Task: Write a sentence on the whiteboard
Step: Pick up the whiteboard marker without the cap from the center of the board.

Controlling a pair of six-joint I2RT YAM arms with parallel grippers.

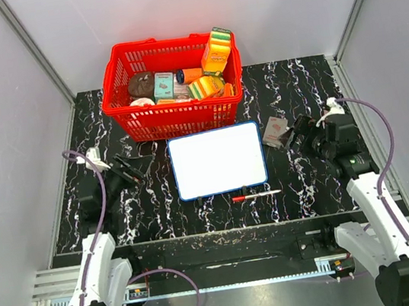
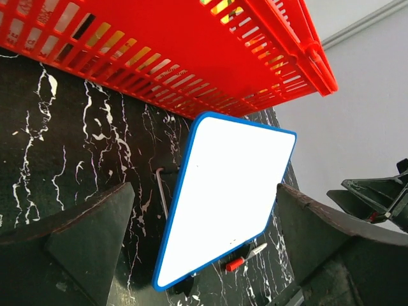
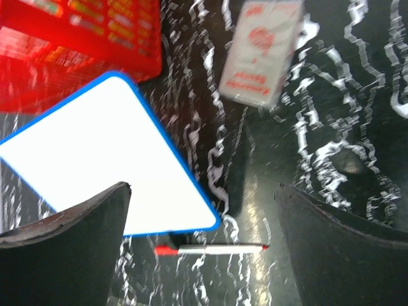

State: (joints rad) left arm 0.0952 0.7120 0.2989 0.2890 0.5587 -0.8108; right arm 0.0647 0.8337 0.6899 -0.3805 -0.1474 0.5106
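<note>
The whiteboard [image 1: 217,160], white with a thin blue frame, stands tilted on a small stand mid-table, in front of the red basket. Its face is blank; no red sentence shows on it in any view. It also shows in the left wrist view [image 2: 223,191] and the right wrist view [image 3: 108,162]. A white marker with a red cap [image 1: 255,194] lies just in front of the board's near edge, also in the left wrist view [image 2: 245,257] and the right wrist view [image 3: 213,249]. My left gripper [image 1: 124,169] is open and empty left of the board. My right gripper [image 1: 300,132] is open and empty to its right.
The red plastic basket [image 1: 176,115] full of groceries stands behind the board. A small white packet with red print [image 1: 274,131] lies right of the board, near my right gripper, and shows in the right wrist view [image 3: 260,54]. A thin metal rod behind the board is part of its stand.
</note>
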